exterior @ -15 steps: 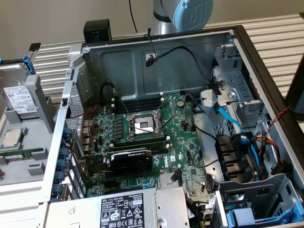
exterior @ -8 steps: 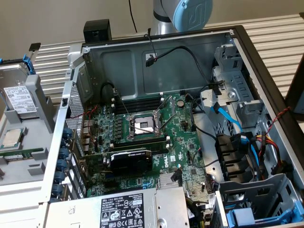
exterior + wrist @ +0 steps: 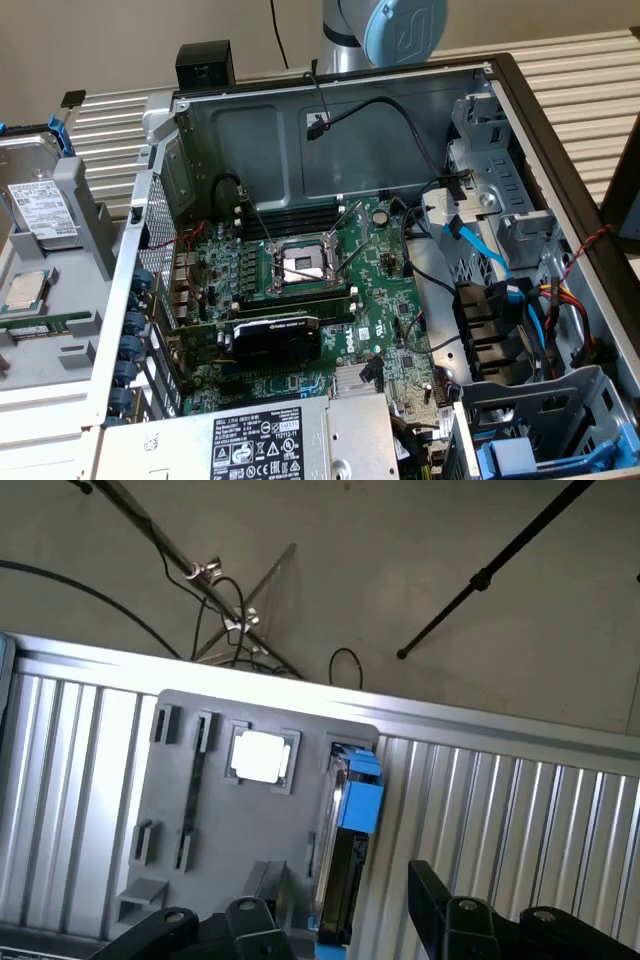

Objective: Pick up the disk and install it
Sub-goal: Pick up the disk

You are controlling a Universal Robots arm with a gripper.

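Fingers (image 3: 432,910) stand wide apart and hold nothing; they hang over the grey holder, well clear of it, with the disk lined up roughly between them farther down. In the exterior view the arm (image 3: 400,30) rises at the far side of the open computer case (image 3: 270,140), which takes up most of the ribbed surface (image 3: 590,90). At the case's near edge sits a large silver box (image 3: 250,445) with a warning label, and on the exterior view's right are the drive bays (image 3: 490,340), crossed by loose cables (image 3: 545,310). On the exterior view's left, just beside the case, lies the holder (image 3: 85,215). The disk (image 3: 40,205) rests in it, not yet picked up; the wrist view shows it edge-on in a narrow slot, its blue carrier frame (image 3: 358,805) uppermost. A small silver chip (image 3: 262,757) lies in a recess of the holder near the disk. The main risk, as I judge it, is a grasp that lands off-centre: closing on the plastic frame alone could let the heavy body twist or slip out, and a skewed pull could jam it in the slot and drag the holder. A sideways error could knock the chip. Near the bays, the cables could snag the disk.
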